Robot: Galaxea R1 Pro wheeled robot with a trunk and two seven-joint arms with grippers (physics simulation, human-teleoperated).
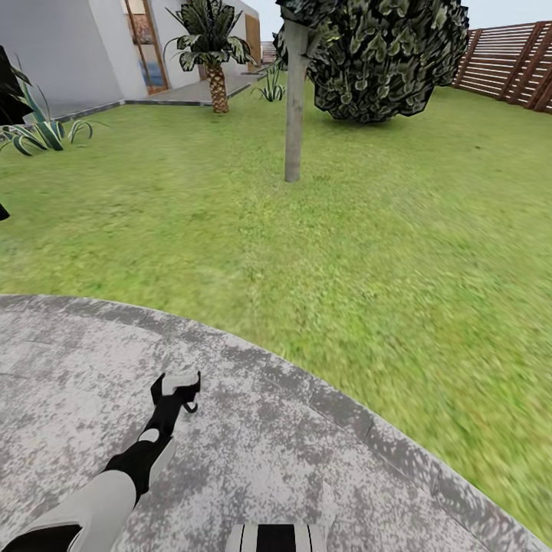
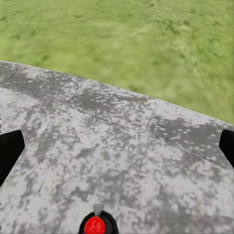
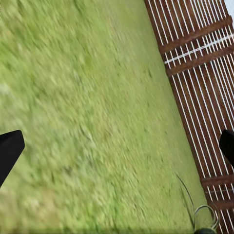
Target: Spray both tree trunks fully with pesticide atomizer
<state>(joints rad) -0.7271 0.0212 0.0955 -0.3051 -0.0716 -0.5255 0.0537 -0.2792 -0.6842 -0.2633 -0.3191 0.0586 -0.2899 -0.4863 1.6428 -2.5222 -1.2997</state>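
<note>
- The left pincer (image 1: 178, 389) reaches out over the grey speckled stone paving (image 1: 253, 452), at about 7 o'clock in the head view.
- In the head view it is wide open and empty, with only pale paving showing between its fingers.
- In the left wrist view the red nozzle tip of the atomizer (image 2: 96, 225) sits at the bottom edge, below the two black fingertips (image 2: 9, 148), pointing toward the curved edge of the paving and the lawn (image 2: 146, 44).
- One tree trunk (image 1: 294, 103) stands upright on the grass at 12 o'clock, well apart from the pincer, with dark foliage (image 1: 383, 57) just to its right.
- The right pincer (image 3: 117, 156) is spread, its fingertips far apart over the grass, near the wooden slat fence (image 3: 195, 73).
- A white house (image 1: 84, 46) and a palm-like plant (image 1: 211, 46) are at 11 o'clock.
</note>
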